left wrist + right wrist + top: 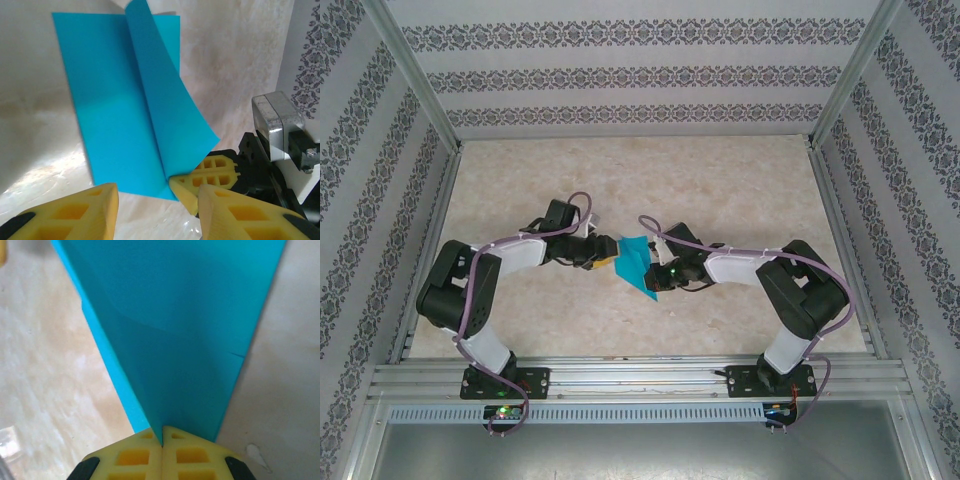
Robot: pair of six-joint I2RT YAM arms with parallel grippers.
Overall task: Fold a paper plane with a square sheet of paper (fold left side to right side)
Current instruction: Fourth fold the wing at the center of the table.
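right gripper (162,439): pads pressed together, pinching a corner of the square sheet of paper (190,315), that flap lifted off the flat half. left gripper (157,215): fingers spread, nothing between them, just short of the sheet's near edge. top view: sheet lies near the centre of the table (740,180), left gripper at its 9 o'clock, right gripper at its 4 o'clock.

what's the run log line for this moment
right hand: shut on paper corner, flap lifted | left hand: open, near paper edge, holding nothing | paper: half flat on table, fold unfinished
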